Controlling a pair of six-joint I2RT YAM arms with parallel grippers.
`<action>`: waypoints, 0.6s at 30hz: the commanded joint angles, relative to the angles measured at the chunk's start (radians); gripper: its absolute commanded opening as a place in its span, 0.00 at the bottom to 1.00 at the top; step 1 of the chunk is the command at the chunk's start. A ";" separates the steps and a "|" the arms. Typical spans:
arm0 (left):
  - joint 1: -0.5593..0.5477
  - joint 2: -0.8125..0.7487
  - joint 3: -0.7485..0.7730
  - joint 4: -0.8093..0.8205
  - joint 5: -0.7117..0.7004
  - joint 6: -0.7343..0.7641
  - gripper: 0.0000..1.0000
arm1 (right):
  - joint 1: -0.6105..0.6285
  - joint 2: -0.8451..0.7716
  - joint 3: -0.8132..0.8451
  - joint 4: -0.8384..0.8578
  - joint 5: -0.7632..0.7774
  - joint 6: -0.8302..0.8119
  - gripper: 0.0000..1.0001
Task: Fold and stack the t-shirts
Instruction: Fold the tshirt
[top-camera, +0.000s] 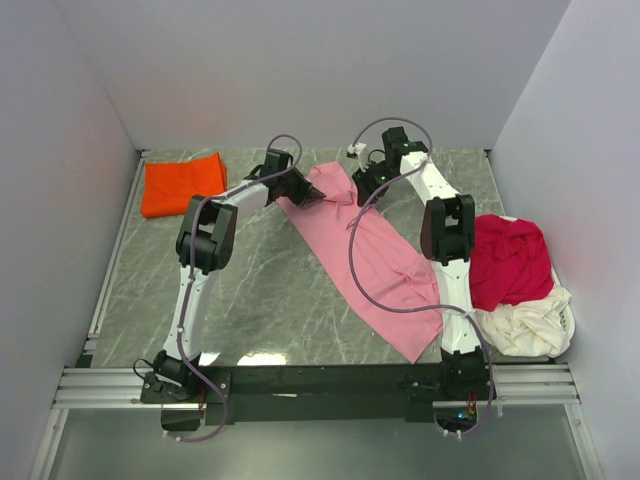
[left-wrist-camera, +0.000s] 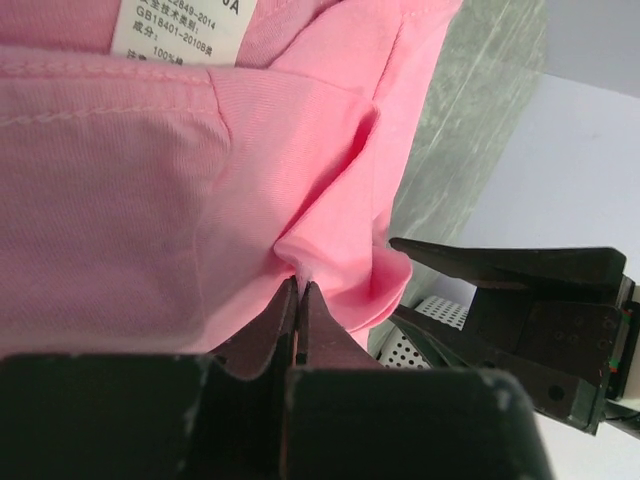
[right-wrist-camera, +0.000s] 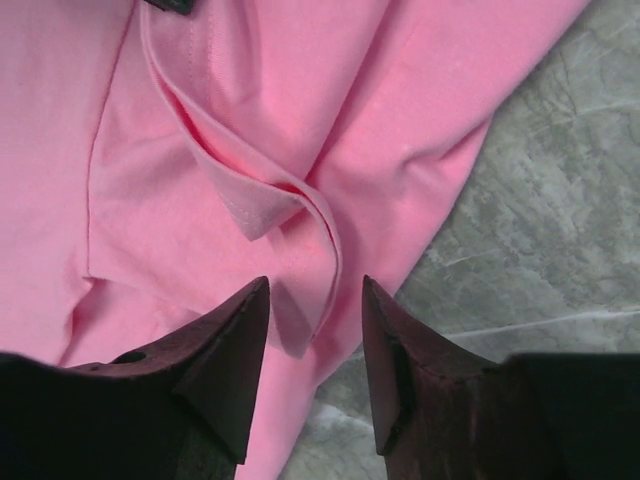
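Observation:
A light pink t-shirt (top-camera: 372, 258) lies as a long diagonal strip from the back middle of the table to the front right. My left gripper (top-camera: 318, 196) is shut on a pinch of its pink cloth (left-wrist-camera: 300, 268) at the far end, next to the white care label (left-wrist-camera: 178, 30). My right gripper (top-camera: 360, 192) hovers open over the same end, jaws astride a folded hem (right-wrist-camera: 300, 215), holding nothing. A bright orange-red t-shirt (top-camera: 182, 186) lies folded at the back left. A crimson t-shirt (top-camera: 510, 260) and a cream t-shirt (top-camera: 528, 322) are heaped at the right.
The grey marbled table (top-camera: 250, 290) is walled in white at the back and both sides. A metal rail (top-camera: 110, 275) runs along its left edge. The right gripper's black fingers (left-wrist-camera: 520, 270) show close beside the left gripper.

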 joint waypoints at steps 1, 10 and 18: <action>0.004 -0.011 0.015 0.044 0.022 -0.005 0.00 | 0.015 0.007 0.053 -0.022 0.000 -0.027 0.48; 0.008 -0.008 0.021 0.041 0.028 0.003 0.00 | 0.017 0.010 0.056 -0.030 0.003 -0.037 0.37; 0.013 -0.002 0.036 0.036 0.048 0.016 0.01 | 0.031 0.020 0.078 -0.045 0.049 -0.034 0.34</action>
